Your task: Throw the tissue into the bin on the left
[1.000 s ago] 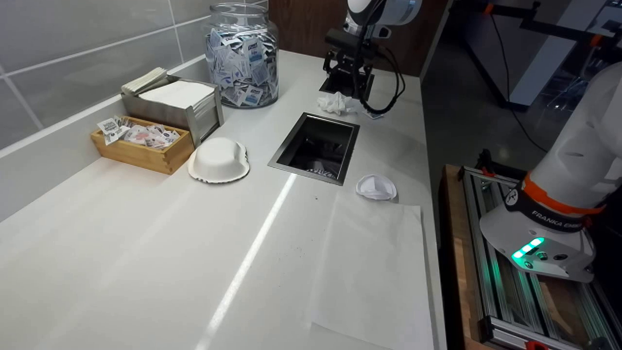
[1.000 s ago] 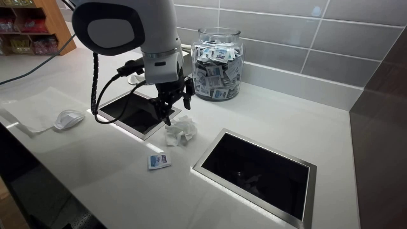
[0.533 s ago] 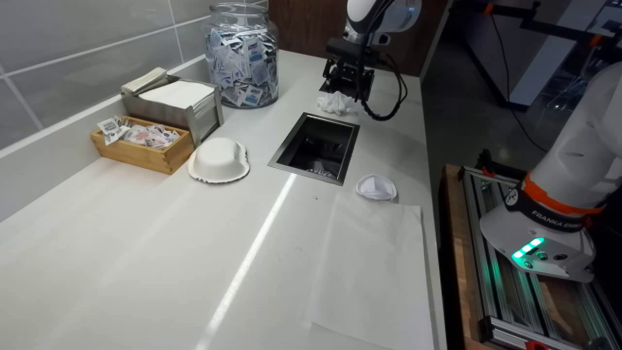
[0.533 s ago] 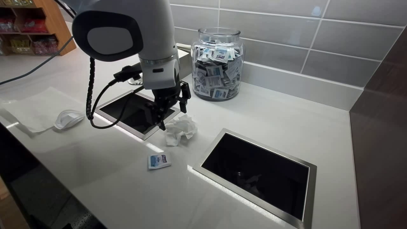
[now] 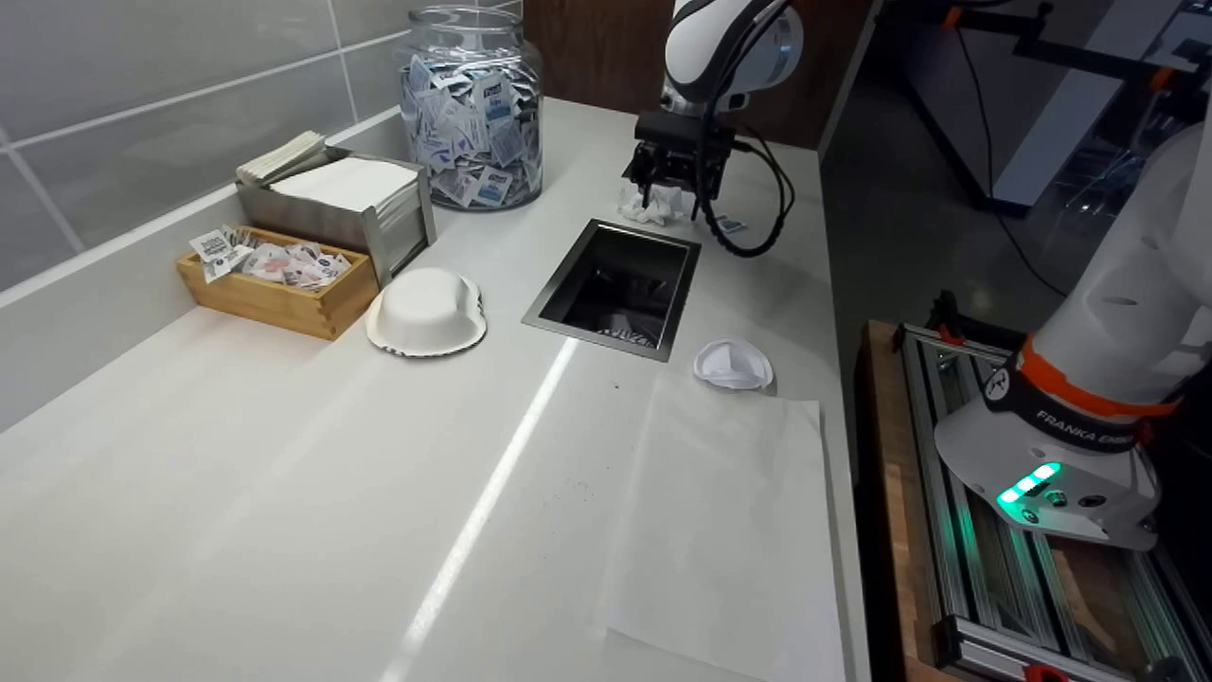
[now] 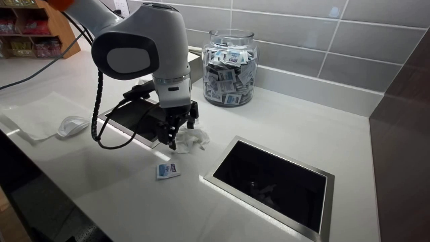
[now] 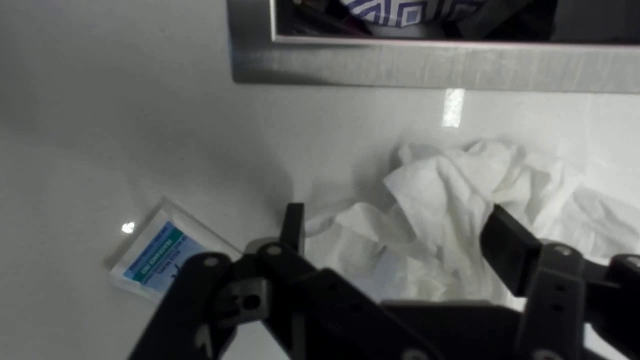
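On the counter (image 6: 302,121), btwn a steel-framed bin (image 7: 380,65) (prob. the "left" one) & a matching bin (image 6: 328,201), lies the crumpled tissue (image 7: 450,215), w/ the hand (image 7: 397,215) spread wide over it, holding nothing. Wrist view: tissue runs outside the grip on one side, so closing here cld nip only part, & loose folds may slip or snag mid-drop. Misread sides = wrong bin.

It looks like a self-serve kitchen or break room. A tiled wall (image 6: 302,50) lines the back edge of the counter (image 5: 331,530), and along it stand a glass jar (image 5: 464,30) of square packets (image 5: 469,142), a napkin holder (image 5: 308,223) and a wooden box (image 5: 265,301) of small packets (image 5: 284,263). Two metal-framed bins (image 6: 262,205) are sunk in the counter; a wooden rack (image 6: 63,37) of bags (image 6: 36,27) stands at one end.
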`<action>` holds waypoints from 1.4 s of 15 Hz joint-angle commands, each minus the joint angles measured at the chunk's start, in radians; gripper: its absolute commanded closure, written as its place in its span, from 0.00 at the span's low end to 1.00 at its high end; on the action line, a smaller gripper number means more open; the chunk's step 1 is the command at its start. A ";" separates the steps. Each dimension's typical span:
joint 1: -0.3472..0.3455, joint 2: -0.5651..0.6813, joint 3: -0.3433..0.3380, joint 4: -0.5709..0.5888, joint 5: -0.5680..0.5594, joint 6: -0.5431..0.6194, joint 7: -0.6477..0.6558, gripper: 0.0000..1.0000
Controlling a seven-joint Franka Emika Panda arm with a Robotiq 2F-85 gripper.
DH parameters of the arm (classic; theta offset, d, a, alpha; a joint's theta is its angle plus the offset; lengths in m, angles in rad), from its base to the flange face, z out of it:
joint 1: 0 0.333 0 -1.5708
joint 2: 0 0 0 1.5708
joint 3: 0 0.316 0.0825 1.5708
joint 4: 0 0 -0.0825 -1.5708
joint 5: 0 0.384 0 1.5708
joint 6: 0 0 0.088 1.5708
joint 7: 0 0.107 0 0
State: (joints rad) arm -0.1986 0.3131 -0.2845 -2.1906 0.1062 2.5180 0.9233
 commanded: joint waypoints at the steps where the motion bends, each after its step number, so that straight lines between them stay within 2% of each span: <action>1: 0.008 0.038 -0.013 0.022 -0.019 0.011 -0.020 0.44; 7: 0.012 0.031 -0.014 0.032 -0.025 0.016 -0.025 0.89; 9: 0.013 0.026 -0.014 0.029 -0.024 0.018 -0.025 1.00; 12: 0.047 -0.022 -0.030 -0.017 -0.076 0.075 0.005 0.99; 16: 0.110 -0.147 -0.037 -0.127 -0.169 0.148 0.022 0.98; 18: 0.121 -0.208 -0.017 -0.172 -0.193 0.119 0.022 0.98; 21: 0.119 -0.301 0.037 -0.241 -0.160 0.065 -0.016 0.98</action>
State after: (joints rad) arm -0.0815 0.1324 -0.2834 -2.3288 -0.0549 2.6265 0.9230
